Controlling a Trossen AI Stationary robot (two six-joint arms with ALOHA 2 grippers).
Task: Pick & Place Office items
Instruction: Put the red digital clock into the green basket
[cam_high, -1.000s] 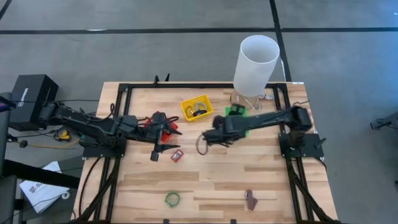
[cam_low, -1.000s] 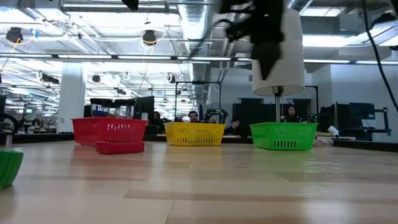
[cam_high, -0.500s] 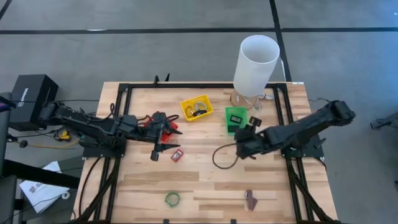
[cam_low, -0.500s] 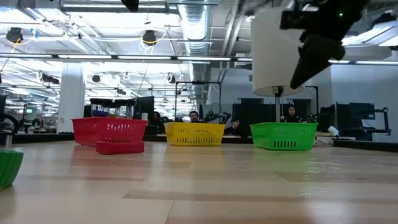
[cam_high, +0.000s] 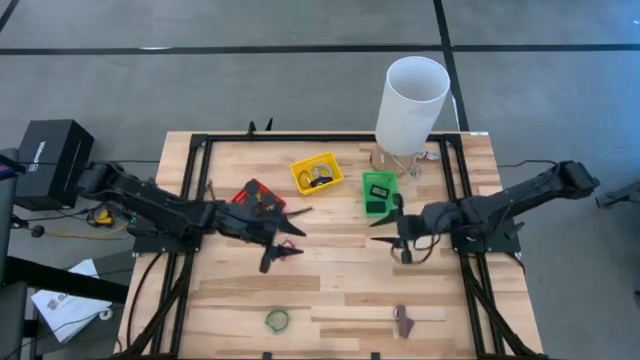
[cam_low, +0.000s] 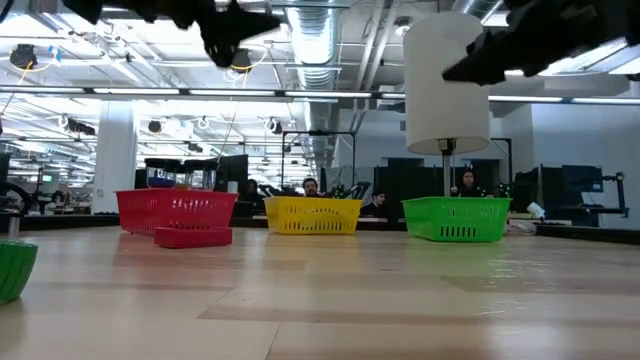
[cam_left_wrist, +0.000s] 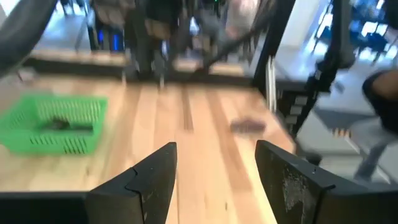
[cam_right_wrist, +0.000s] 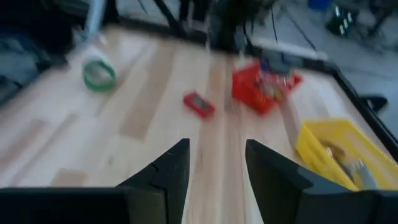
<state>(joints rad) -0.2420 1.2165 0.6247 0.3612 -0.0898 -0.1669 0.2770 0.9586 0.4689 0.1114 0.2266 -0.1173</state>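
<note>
Wooden table (cam_high: 340, 290) w/ both arms above it, nothing held. Left gripper (cam_high: 287, 232) hangs just in front of the red bin (cam_high: 252, 191), fingers (cam_left_wrist: 149, 180) apart, empty; the red block (cam_right_wrist: 199, 104) lies on the boards near that bin. Green ring (cam_high: 277, 320) sits by the front edge, brown clip (cam_high: 403, 319) further right. Yellow bin (cam_high: 316, 172) & green bin (cam_high: 377, 190) sit toward the back of the table, small dark items inside. Right gripper (cam_high: 388, 228) hovers just in front of the green bin, fingers (cam_right_wrist: 168, 171) apart, empty.

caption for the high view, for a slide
Both arms hover with open jaws over a table holding three bins, a green ring and a brown clip.
</note>
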